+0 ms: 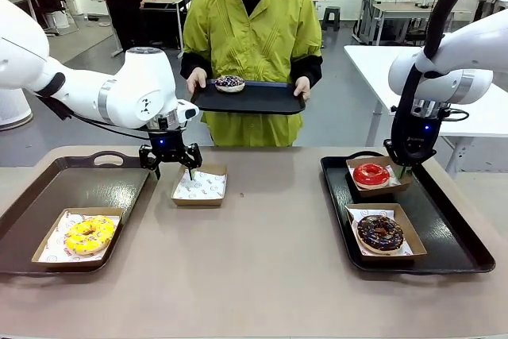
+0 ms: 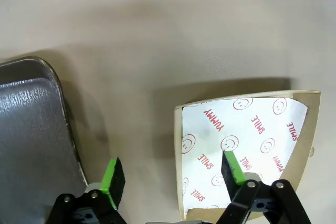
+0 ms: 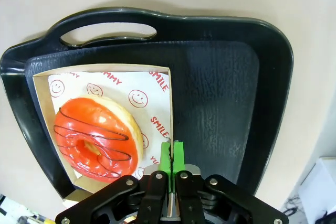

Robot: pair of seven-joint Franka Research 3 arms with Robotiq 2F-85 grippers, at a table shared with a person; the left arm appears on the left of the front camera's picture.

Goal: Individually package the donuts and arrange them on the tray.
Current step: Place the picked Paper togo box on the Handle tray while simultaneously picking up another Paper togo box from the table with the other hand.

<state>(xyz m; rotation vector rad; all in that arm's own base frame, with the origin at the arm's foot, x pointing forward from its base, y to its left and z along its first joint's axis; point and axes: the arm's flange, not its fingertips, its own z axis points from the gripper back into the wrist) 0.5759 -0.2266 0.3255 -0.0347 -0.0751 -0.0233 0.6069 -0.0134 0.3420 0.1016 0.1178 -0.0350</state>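
— Yellow-iced ring donut with sprinkles [image 1: 90, 234] sits nearest, in a shallow brown cardboard box [image 1: 76, 238] on the grey tray [image 1: 32, 204] at the robot's left. Opposite it, on the black tray [image 1: 456, 232], the dark chocolate donut [image 1: 379, 232] lies in its own box [image 1: 385, 231].

— And behind that one?

— Glossy red donut with dark stripes [image 1: 371, 174], boxed too [image 1: 378, 176]. The right gripper [image 3: 171, 153] has its green pads pressed together on the box's near wall [image 3: 169, 121], by the look of the wrist view.

— What about the middle of the table?

— An empty paper-lined cardboard box [image 1: 200, 186] stands there. The left gripper [image 1: 173, 169] hangs over its edge with jaws spread wide, one green finger [image 2: 232, 166] inside the box, the other [image 2: 113, 176] outside on the bare tabletop [image 2: 157, 35], gripping nothing.

— So the purple-dark donut?

— Farthest off, on the small black tray [image 1: 250, 98] the person [image 1: 252, 37] holds out.

— Then the step in hand?

— I'd judge it is readying that empty box. The left jaws should close squarely on the wall, low enough not to crumple the paper, and the box should stay level while the last donut goes in.
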